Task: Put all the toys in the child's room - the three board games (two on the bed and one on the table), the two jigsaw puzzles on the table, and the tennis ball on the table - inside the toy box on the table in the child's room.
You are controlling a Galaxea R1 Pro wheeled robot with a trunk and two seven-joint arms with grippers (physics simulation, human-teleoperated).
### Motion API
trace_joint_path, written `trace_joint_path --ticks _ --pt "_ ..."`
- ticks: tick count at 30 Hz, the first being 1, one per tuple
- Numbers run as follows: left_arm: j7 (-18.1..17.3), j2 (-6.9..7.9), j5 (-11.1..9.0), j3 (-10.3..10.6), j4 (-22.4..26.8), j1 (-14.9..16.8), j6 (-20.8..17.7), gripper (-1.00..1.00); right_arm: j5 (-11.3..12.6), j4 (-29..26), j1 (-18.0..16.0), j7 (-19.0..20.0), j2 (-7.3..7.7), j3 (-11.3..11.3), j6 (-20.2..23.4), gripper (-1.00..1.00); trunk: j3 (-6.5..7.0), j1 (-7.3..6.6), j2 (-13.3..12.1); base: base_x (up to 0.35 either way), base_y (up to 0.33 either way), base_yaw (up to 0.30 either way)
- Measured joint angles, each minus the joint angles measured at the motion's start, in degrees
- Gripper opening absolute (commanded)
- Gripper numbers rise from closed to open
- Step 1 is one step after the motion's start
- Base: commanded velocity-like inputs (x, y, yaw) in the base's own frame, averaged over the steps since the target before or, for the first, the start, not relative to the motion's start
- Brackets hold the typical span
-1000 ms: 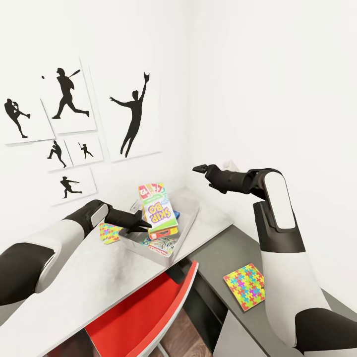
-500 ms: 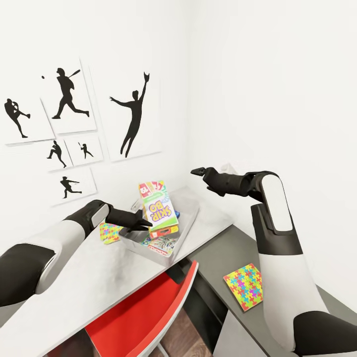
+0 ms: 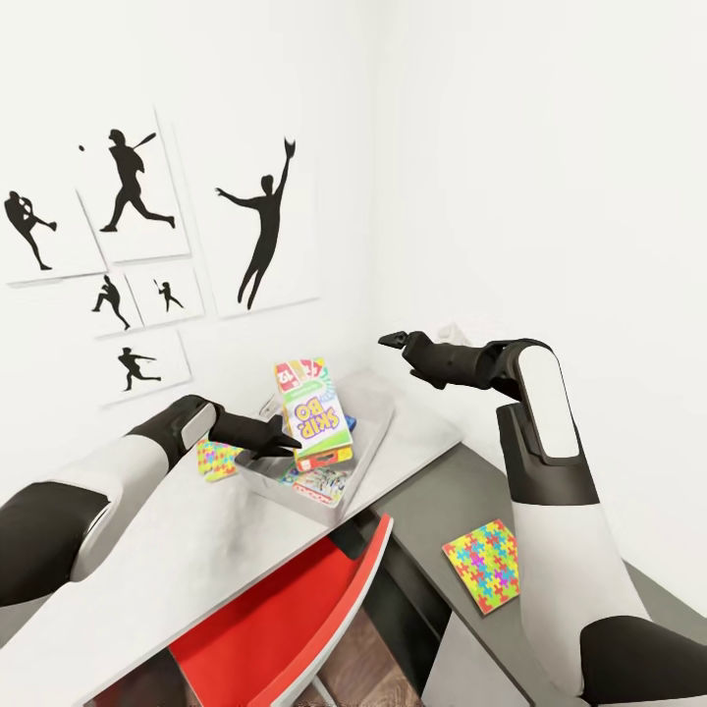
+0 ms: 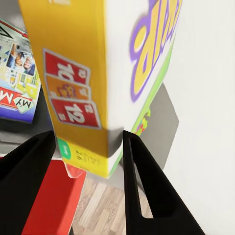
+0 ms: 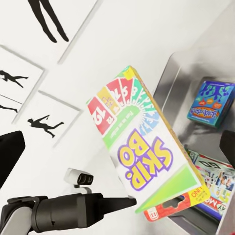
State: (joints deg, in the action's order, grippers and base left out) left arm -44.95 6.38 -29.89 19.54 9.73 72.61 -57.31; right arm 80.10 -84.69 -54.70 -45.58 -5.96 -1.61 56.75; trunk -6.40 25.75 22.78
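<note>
left pincer [image 3: 285, 441] clamped on Skip-Bo box [image 3: 316, 417], tilted over toy box [image 3: 368, 447] | right pincer [image 3: 391, 340] raised beyond toy box, state unclear | puzzle [image 3: 484, 567] on lower worktop [image 3: 432, 511], well apart from toy box

The game box [image 3: 312, 412] reads "SKIP BO" in big purple-edged yellow letters on its white face, upside down in the head view and slanted in the right wrist view [image 5: 146, 166]. Card pictures on it carry "12" [image 5: 97, 119] and, on its yellow side, "10" and "12" [image 4: 70, 88]. A flat game [image 4: 17, 85] lying in the bin shows "MY M", the rest cut off. "UNO" shows at the game box's lower end in the right wrist view. Most other print is too small to read.
</note>
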Motion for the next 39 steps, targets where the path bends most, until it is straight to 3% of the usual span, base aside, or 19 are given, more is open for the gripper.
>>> trace_joint_path --ticks 15,19,25,39 --pt "0.09 -0.06 -0.26 -0.11 -0.08 0.63 -1.71 -1.00 0.09 -0.58 0.02 0.04 0.08 -0.15 0.16 1.00 -1.41 0.00 0.00 0.000 0.000 0.000" --pt "0.17 -0.14 -0.69 -0.38 -0.07 2.41 -1.80 -1.00 0.15 -0.67 0.02 0.04 0.09 -0.17 0.13 1.00 -1.79 0.00 0.01 0.000 0.000 0.000" --pt "5.86 -0.09 -0.37 -0.13 0.25 3.81 -1.06 -1.00 0.18 -0.78 0.02 0.04 0.05 -0.25 0.22 1.00 -2.36 0.00 0.00 0.000 0.000 0.000" --pt "7.11 -0.64 -0.58 -0.16 1.05 3.88 -0.51 -1.00 0.18 -0.79 0.02 0.04 0.00 -0.35 0.27 1.00 -3.69 0.00 0.01 0.000 0.000 0.000"
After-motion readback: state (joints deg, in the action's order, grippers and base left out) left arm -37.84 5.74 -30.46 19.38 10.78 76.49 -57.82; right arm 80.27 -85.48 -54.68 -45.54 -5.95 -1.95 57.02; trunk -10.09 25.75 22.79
